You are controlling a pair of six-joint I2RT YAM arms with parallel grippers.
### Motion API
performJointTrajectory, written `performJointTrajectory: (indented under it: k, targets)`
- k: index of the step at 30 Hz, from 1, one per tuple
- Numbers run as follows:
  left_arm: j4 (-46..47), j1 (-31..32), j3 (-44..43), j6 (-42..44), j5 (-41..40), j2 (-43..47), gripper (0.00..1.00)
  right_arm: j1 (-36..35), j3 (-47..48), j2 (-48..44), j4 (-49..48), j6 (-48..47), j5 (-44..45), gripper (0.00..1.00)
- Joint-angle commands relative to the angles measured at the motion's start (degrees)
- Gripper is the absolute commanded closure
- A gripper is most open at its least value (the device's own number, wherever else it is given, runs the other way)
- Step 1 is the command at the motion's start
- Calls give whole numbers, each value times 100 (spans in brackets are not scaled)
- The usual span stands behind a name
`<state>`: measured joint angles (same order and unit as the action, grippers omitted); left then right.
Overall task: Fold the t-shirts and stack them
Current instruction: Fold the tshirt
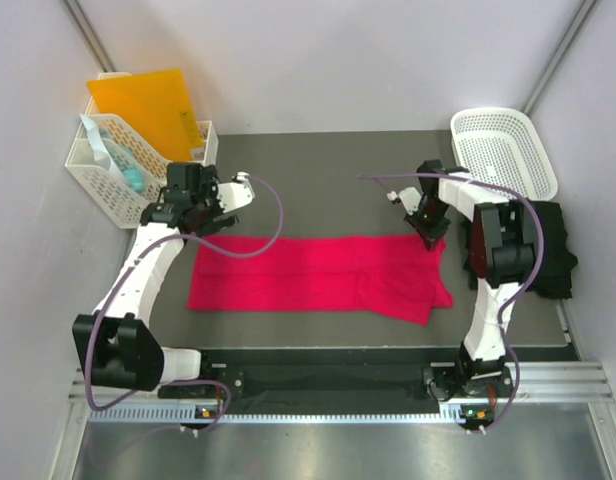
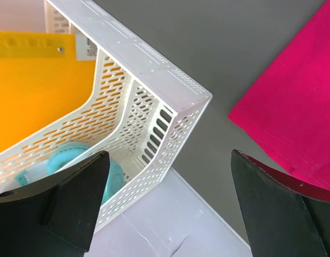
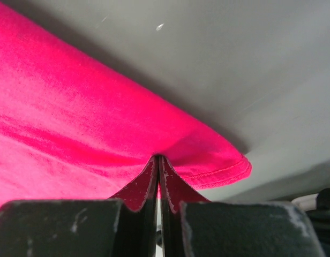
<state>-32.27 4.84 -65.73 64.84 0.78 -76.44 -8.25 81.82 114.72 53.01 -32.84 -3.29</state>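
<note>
T-shirt (image 1: 318, 275) hem pinched (right end effector (image 3: 157, 159)).

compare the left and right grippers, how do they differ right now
The left gripper stands wide open, holding nothing; the right gripper is shut, pinching the red t-shirt. The left hangs off the shirt, near the white lattice bin; the right sits at the shirt's right end. Both have black fingers.

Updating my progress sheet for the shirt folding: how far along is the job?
Done: the pinkish-red t-shirt lies as a long band, seemingly folded lengthwise. In hand: the right gripper is shut on its right end; the left gripper hangs open, off the cloth. Left: folding it shorter, then stacking it with the black t-shirt at the right edge; nothing is stacked.
</note>
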Motion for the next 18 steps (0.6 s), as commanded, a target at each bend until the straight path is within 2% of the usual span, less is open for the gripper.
performJointTrajectory:
  k: [1, 10, 18]
  targets:
    - [-271, 87, 184, 108, 72, 358, 1, 43, 465, 806, -1812, -328, 566, 100]
    - [-490, 280, 360, 248, -25, 648, 1, 17, 1204, 1158, -1953, -478, 830, 100]
    - [-807, 544, 421, 556, -315, 727, 1, 8, 1600, 1334, -2515, -671, 1049, 100]
